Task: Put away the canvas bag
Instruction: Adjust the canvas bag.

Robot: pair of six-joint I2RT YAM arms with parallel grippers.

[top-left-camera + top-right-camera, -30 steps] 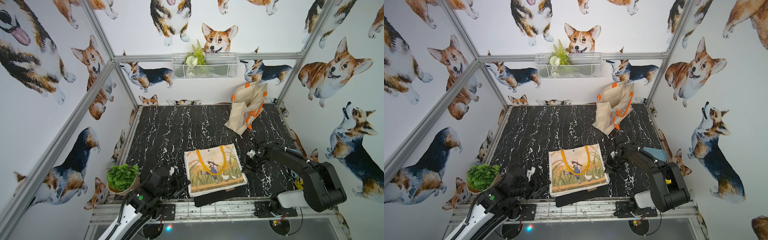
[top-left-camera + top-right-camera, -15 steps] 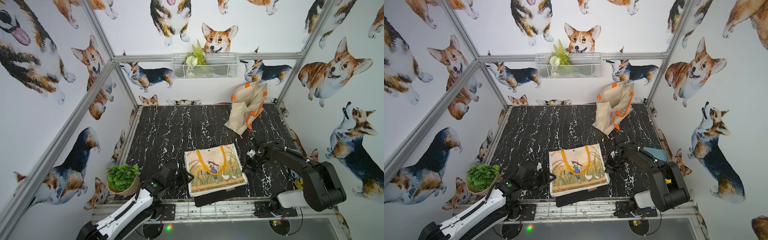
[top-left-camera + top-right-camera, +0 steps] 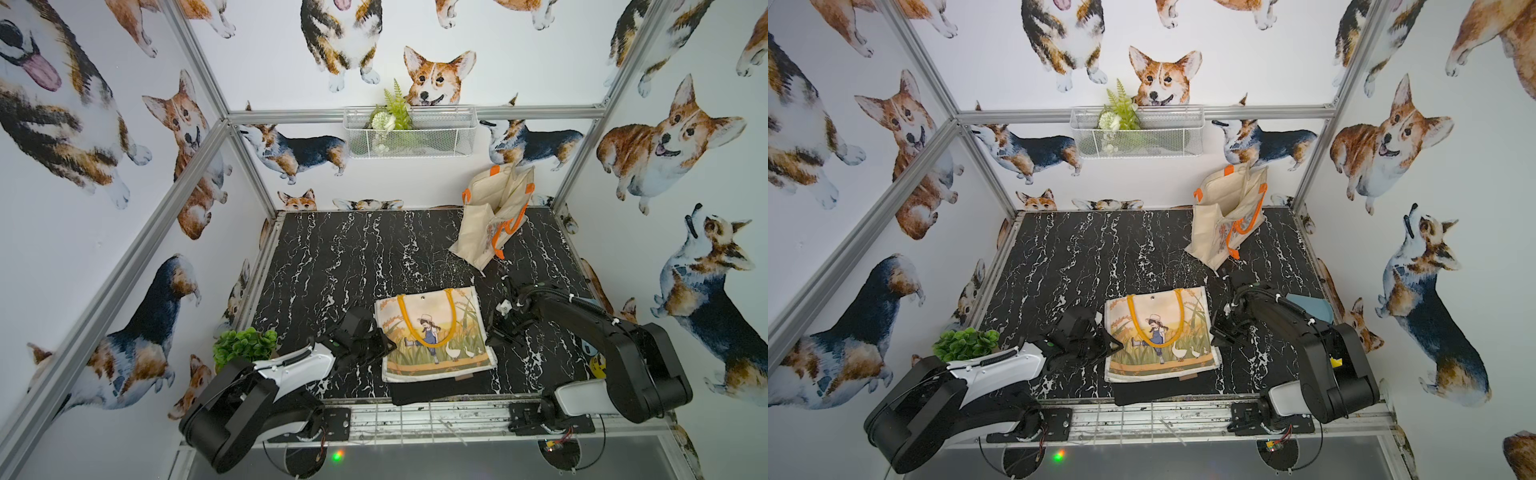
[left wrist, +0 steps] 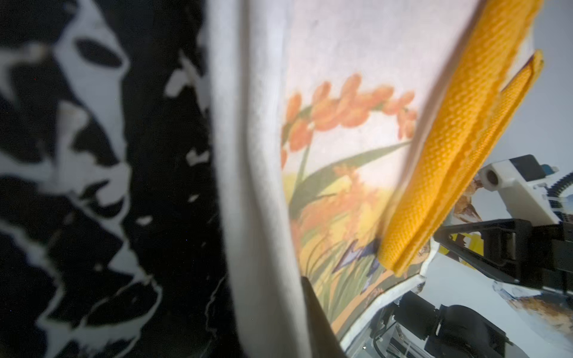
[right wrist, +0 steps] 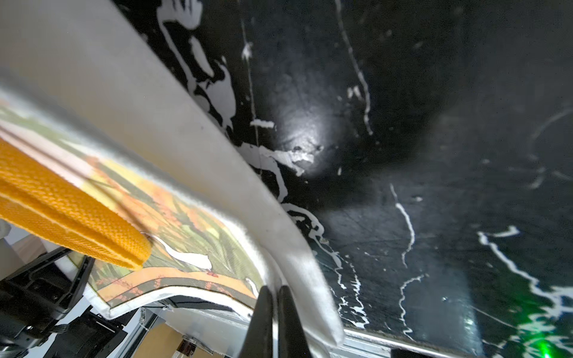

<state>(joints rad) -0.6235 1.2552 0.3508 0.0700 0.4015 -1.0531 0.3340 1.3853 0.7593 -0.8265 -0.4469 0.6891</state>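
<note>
A cream bag with orange handles (image 3: 490, 224) stands slumped at the far right corner of the black marbled counter (image 3: 332, 266), well apart from the arms. On the back wall hangs a wire basket (image 3: 409, 137) with a fern and a white flower in it. A small potted plant (image 3: 245, 347) sits at the near left corner, just beside the left arm. Nothing lies on the bare counter between the two bags.

The canvas bag (image 3: 434, 332) – printed with a girl and geese – lies flat near the front edge, its yellow handles (image 4: 449, 155) folded down over the print. Its black base shows along its near side.

The left end effector (image 3: 384, 345) is low at the bag's left edge and touches it. In the left wrist view only one dark finger (image 4: 319, 319) shows, over the pale hem, so I cannot tell how far apart its jaws stand or whether it grips the cloth.

The right end effector (image 3: 494, 334) is at the bag's right edge. Its fingers (image 5: 263, 319) are closed almost together – the pale hem lies right against them, but a pinch on the cloth cannot be made out.
</note>
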